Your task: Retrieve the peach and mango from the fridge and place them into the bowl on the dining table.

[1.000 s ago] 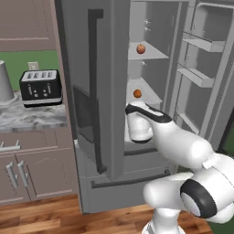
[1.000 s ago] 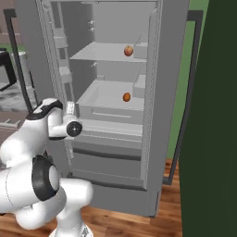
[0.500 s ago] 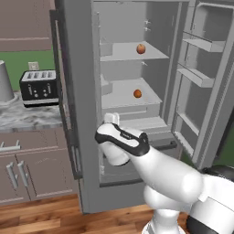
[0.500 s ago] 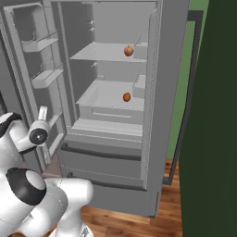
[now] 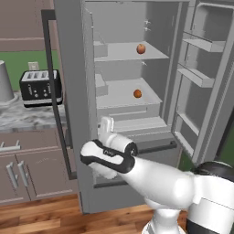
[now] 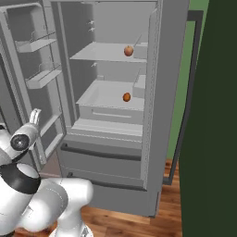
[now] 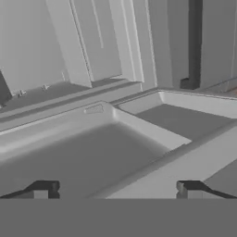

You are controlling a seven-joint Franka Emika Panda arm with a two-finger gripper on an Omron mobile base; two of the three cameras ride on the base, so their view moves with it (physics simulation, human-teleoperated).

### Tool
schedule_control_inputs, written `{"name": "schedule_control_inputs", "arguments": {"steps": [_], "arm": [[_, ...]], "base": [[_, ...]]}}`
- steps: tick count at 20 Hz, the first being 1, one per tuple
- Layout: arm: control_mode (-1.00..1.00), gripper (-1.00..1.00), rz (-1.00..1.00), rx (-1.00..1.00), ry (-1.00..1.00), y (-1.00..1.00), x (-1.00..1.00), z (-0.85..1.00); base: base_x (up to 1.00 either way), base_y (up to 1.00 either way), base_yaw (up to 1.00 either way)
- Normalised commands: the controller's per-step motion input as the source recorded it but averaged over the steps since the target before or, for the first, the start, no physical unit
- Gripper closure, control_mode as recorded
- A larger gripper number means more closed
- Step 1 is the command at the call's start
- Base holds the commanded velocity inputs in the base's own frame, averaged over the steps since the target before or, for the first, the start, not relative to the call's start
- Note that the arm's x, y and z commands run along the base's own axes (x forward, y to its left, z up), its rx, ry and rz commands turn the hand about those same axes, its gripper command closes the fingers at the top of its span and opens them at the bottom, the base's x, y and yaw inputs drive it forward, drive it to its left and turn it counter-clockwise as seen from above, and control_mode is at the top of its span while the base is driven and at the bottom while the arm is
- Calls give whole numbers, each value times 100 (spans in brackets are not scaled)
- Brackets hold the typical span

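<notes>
your gripper (image 7: 118,190) hung wide open and empty by the fridge (image 5: 119,137), both doors swung wide. the peach (image 5: 141,48) sat on the upper shelf, the mango (image 5: 137,93) on the one below.

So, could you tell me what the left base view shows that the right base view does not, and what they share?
Left base view: a black toaster on a marbled counter above brown cabinets. Right base view: a dark green wall at the right. Both: the open fridge, one fruit on the upper shelf and one on the lower shelf.
</notes>
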Motion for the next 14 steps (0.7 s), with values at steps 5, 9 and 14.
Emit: {"name": "schedule_control_inputs", "arguments": {"steps": [5, 9, 14], "arm": [[-100, -100, -4, 0, -9, -64, -51, 64], [-100, -100, -7, 0, 0, -66, -16, 100], [-100, -100, -4, 0, 0, -17, 0, 100]], "base": [[0, 0, 0], [0, 0, 0], [0, 0, 0]]}}
